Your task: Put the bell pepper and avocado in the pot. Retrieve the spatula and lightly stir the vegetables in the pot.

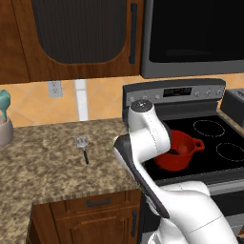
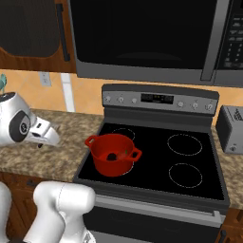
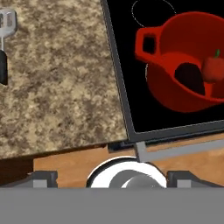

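The arm's white elbow hides the near-left side of the pot (image 1: 180,151) in the left base view, but the bell pepper and part of the avocado show there. In the hand view the pot's right side is cut off by the frame edge, and the spatula (image 3: 5,41) is clipped at the left edge, with only part of its slotted head and dark handle showing.

The tool (image 3: 112,177) has its two dark tips set wide apart, holding nothing, above the front edge of the counter (image 1: 43,162) beside the stove (image 2: 190,161).

The glossy red pot sits on the stove's front-left burner, near the glass top's left edge. Inside it lie the dark egg-shaped avocado (image 3: 191,77) and the red bell pepper (image 3: 214,68), just beside each other.

The spatula lies flat in the middle of the speckled granite counter, with open stone on every side.
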Motion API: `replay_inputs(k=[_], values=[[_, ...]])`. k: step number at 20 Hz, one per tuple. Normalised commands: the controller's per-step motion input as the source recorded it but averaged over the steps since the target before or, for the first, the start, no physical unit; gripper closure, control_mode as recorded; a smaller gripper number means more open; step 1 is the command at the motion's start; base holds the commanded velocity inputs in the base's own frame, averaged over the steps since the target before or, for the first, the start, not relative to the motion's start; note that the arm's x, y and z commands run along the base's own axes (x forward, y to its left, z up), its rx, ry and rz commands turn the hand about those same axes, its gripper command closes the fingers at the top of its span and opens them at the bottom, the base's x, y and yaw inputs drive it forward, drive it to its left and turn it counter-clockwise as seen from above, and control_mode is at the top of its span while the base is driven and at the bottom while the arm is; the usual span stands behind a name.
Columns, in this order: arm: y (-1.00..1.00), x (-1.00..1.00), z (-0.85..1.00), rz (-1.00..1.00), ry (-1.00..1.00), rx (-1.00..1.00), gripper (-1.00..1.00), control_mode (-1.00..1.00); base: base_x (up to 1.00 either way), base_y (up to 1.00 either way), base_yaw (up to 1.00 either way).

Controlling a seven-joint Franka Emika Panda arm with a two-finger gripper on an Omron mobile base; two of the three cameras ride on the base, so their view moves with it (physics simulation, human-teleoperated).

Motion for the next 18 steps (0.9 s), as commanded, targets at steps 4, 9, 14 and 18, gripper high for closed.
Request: replay_inputs(k=[4,9,14,18], values=[[0.62,0.38,0.00,0.50,0.29,0.00,-1.00,-1.00,0.00,0.00,0.00],[0.48,0.54,-0.02,0.60,0.20,-0.01,-1.00,-1.00,0.00,0.00,0.00],[0.34,0.27,-0.20,0.74,0.12,-0.06,-1.00,-1.00,0.00,0.00,0.00],[0.29,0.16,-0.39,0.76,0.12,-0.12,-1.00,-1.00,0.00,0.00,0.00]])
